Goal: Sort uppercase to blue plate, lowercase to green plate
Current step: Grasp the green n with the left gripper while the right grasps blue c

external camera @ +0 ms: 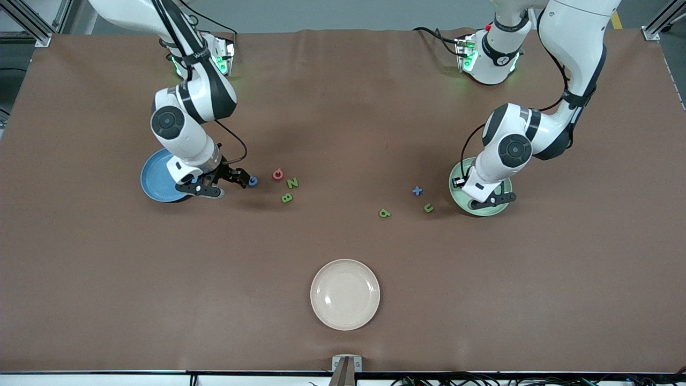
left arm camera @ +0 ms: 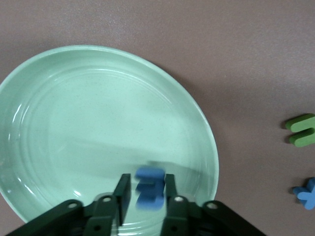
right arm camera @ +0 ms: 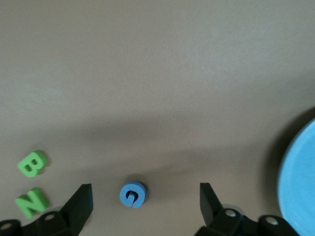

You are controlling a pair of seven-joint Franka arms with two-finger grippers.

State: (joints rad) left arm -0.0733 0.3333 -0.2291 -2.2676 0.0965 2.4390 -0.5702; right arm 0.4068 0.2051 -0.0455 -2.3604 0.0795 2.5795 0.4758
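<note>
Our left pincer (left arm camera: 146,196) hangs over the green plate (left arm camera: 74,123), and the blue m (left arm camera: 149,187) sits between its fingers (left arm camera: 122,191). A thin gap shows on each side of the letter, so we cannot tell whether it is gripped or already let go.

Our right pincer (right arm camera: 145,199) is low over the table (external camera: 343,107), just beside the blue plate (external camera: 155,177) on the side toward the middle. Its jaws are spread wide, one on each side of the blue G (right arm camera: 132,193), which lies flat on the table untouched.

Next to the G, toward the left arm's end, lie the pink Q (external camera: 277,174), the green N (external camera: 292,183) and the green B (external camera: 287,198), close together. Near the green plate lie the blue x (external camera: 417,190) and the green u (external camera: 428,207); the green a (external camera: 384,213) lies a little toward the middle from them.

A white plate (external camera: 345,316) sits nearest the front camera, well apart from both groups of letters.
</note>
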